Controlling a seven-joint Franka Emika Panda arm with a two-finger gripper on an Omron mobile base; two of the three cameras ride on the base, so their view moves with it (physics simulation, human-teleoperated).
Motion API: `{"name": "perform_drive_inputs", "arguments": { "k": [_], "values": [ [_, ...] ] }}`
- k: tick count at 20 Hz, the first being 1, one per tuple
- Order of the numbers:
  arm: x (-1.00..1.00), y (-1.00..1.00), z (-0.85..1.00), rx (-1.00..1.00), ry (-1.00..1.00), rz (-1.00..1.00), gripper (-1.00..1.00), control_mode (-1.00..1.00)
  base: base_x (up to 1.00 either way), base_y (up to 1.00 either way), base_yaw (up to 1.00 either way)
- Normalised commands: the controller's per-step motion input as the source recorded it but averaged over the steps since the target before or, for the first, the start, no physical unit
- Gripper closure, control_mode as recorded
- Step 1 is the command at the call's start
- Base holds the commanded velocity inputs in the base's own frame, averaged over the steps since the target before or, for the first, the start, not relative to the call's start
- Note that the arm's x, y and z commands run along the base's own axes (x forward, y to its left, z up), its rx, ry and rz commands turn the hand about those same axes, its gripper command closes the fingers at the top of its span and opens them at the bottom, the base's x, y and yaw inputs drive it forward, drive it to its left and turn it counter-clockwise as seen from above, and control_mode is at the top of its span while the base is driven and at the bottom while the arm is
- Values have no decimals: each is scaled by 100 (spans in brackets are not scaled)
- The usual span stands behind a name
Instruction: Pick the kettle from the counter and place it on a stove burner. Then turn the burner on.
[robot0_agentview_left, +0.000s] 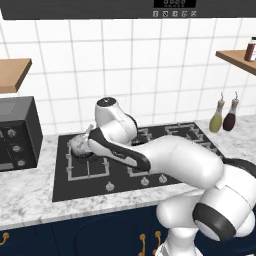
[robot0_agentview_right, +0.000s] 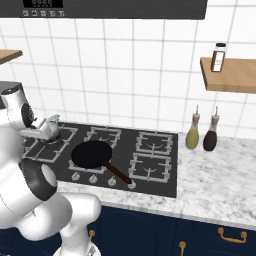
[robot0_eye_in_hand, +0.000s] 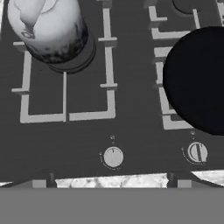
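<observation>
The kettle (robot0_eye_in_hand: 48, 28) is a small, squat, rounded silver-grey vessel with a mottled, shiny body; in the right base view (robot0_agentview_right: 48, 131) its short spout and thin arched handle can just be made out. It sits on the stove burner (robot0_eye_in_hand: 65, 83) at the far left of the black cooktop (robot0_agentview_left: 165, 135), on the round ringed centre inside the wide square grey grate, and in the left base view (robot0_agentview_left: 79, 145) it shows partly behind the arm. The black frying pan (robot0_agentview_right: 91, 154) rests on the next burner to the right, its handle running toward the near edge and the row of knobs. The white arm rises from the near side, folds at a dark elbow joint and reaches left and forward low over the cooktop, with the hand angled down above the near part of the left burner. The hand view looks down on the grate, with a round knob (robot0_eye_in_hand: 113, 156) just below it and a second knob (robot0_eye_in_hand: 197, 152) to its right, and a strip of the white marble counter (robot0_eye_in_hand: 109, 181) at the near edge. The gripper's finger tips are not clear in any view, so I cannot tell how far apart they stand; nothing appears held, and the kettle stands apart from the hand.
</observation>
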Motion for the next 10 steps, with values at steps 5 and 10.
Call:
{"name": "perform_drive_inputs", "arguments": {
  "k": [5, 10],
  "values": [
    [-45, -5, -6, 0, 9, 6, -100, -100, 0, 0, 0],
    [-21, 0, -16, 0, 6, -2, -100, -100, 0, 0, 0]
  ]
}}
